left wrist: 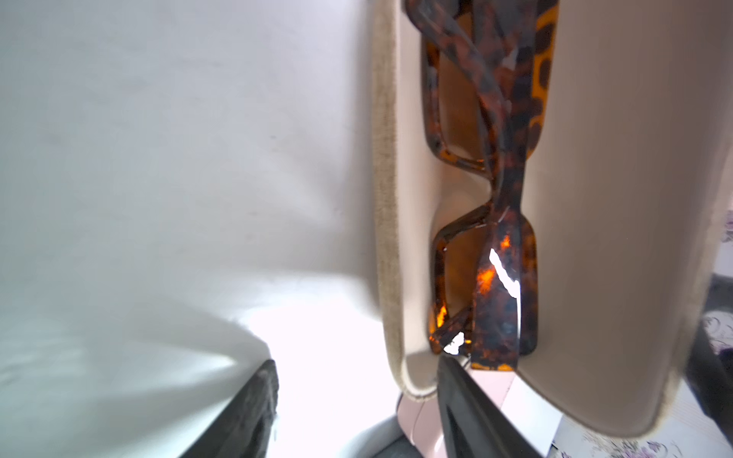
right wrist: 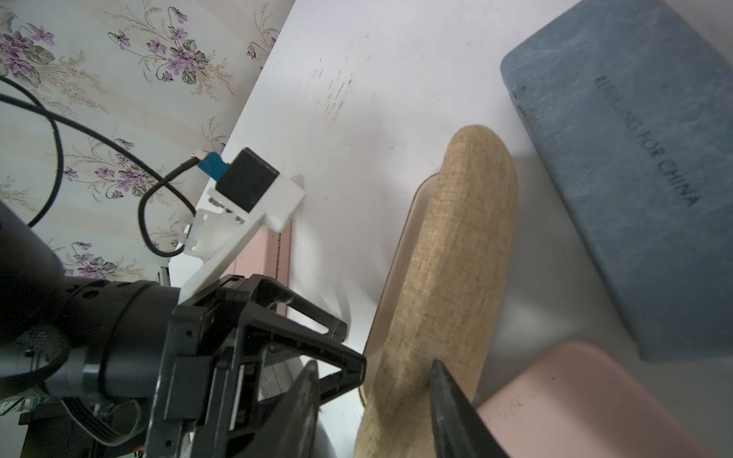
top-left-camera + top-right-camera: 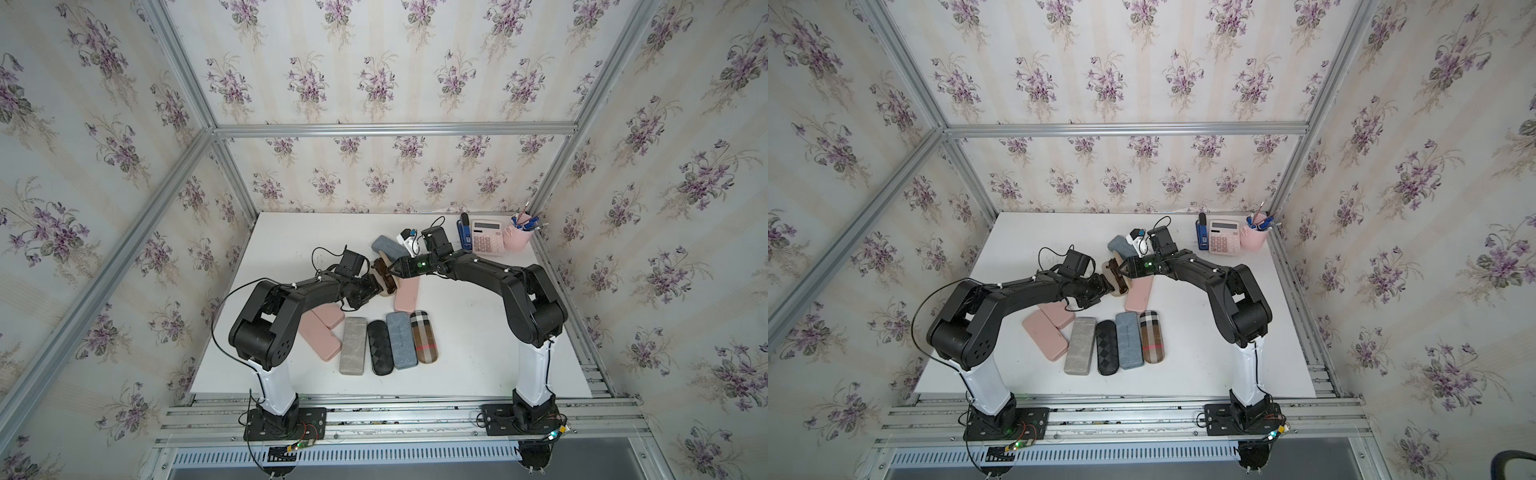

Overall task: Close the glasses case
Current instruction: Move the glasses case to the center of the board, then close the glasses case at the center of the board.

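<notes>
The left pincer (image 1: 357,412), jaws spread, hovers at one end of the open beige glasses case (image 1: 595,277) holding tortoiseshell sunglasses (image 1: 503,277), while the right pincer (image 2: 377,412) is at its lid, part open.

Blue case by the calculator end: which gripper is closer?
Right. The right gripper sits just in front of the blue case, at the beige open case; the left gripper is farther.

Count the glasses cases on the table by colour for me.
Pink: 3
Blue: 2
Grey: 1
Black: 1
Plaid: 1
Beige, open, sunglasses inside: 1
Total: 9
</notes>
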### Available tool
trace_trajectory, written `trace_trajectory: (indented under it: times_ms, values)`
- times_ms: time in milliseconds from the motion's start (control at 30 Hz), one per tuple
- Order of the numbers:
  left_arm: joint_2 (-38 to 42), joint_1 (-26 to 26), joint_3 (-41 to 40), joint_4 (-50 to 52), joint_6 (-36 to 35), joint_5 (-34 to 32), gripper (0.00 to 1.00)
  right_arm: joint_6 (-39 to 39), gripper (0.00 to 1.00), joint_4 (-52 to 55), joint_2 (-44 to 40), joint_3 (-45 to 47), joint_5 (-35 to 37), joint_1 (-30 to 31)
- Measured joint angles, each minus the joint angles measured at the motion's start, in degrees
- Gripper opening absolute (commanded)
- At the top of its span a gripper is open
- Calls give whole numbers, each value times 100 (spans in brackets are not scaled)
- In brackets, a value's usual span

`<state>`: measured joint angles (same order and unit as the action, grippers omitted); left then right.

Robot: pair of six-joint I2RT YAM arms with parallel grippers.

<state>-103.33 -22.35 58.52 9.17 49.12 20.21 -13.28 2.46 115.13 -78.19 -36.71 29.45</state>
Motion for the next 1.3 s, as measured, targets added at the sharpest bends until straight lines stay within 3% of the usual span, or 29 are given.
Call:
trace_trajectory:
  times_ms: [233,567,800,1300]
  values:
    - [457,234,-214,160,37,-247,67,4,45,98,-76,42,48,39]
    - [-94,433,323,103,52,-120,27,22,44,122,-98,31,103,44]
    - [-382,470,435,-39,146,-39,22,22,44,125,-98,17,125,44]
    - [-647,492,476,-466,304,179,24,22,38,94,-13,11,127,48]
